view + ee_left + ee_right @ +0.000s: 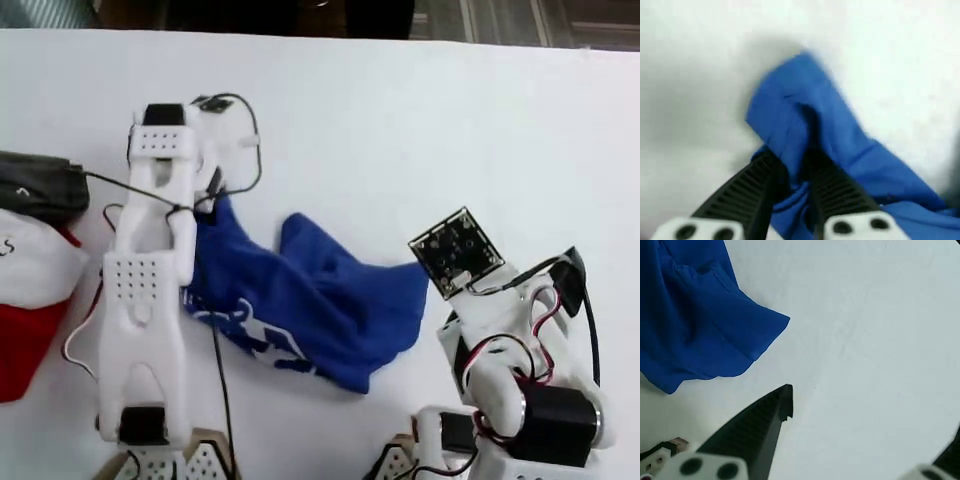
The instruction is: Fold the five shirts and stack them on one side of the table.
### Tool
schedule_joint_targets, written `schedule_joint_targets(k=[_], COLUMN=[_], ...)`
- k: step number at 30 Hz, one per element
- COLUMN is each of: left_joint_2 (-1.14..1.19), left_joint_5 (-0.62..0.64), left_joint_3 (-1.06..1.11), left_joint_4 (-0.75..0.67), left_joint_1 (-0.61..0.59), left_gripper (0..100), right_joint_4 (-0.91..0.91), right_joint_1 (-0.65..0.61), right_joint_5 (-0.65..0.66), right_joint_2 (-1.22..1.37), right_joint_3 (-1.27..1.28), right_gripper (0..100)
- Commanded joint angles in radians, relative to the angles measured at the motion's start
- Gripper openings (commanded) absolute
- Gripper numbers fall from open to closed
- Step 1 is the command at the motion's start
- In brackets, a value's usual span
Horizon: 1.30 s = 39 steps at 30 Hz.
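A crumpled blue shirt [310, 300] with white print lies in the middle of the white table [400, 120]. My left gripper [796, 165] is shut on a fold of the blue shirt [805, 115] at its left end, under the left arm [150, 270] in the high view. My right gripper [875, 410] stands open over bare table beside the blue shirt's [695, 325] right edge, with one black finger [775, 410] showing. The right arm [510, 340] sits at the shirt's right side.
Folded clothes lie at the table's left edge: a dark one [40, 185], a white one [35, 265] and a red one [30, 345]. Cables run from the left arm. The table's far half is bare white surface.
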Motion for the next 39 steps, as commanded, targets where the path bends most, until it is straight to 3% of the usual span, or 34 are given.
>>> schedule_joint_targets(k=[1,7,10,14,18,21,28,36,39], left_joint_2=[-0.037,-0.199,-0.264,-0.288,-0.296,-0.299,-0.301,-0.298,-0.298], left_joint_5=[0.055,0.117,0.12,0.092,-0.032,-0.035,-0.04,-0.04,-0.04], left_joint_3=[-0.131,-0.369,-0.414,-0.361,-0.173,-0.085,-0.174,-0.206,-0.206], left_joint_4=[0.014,0.014,0.014,0.015,0.015,0.014,0.014,0.014,0.014], left_joint_1=[-0.028,-0.121,-0.21,-0.338,-0.405,-0.45,-0.574,-0.654,-0.652], left_gripper=[3,3,3,3,17,26,26,26,26], right_joint_4=[-0.005,-0.137,-0.242,-0.39,-0.493,-0.529,-0.521,-0.483,-0.377], right_joint_1=[0.005,0.005,0.005,-0.016,-0.148,-0.268,-0.475,-0.564,-0.579], right_joint_5=[-0.002,-0.011,-0.107,-0.272,-0.367,-0.404,-0.525,-0.784,-0.806], right_joint_2=[-0.002,-0.002,-0.002,0.001,0.077,0.245,0.759,1.303,1.465], right_joint_3=[0.034,0.195,0.244,0.285,0.295,0.245,-0.132,-0.459,-0.582], right_gripper=[47.2,47.2,47.2,47.2,47.2,47.2,47.2,47.2,47.2])
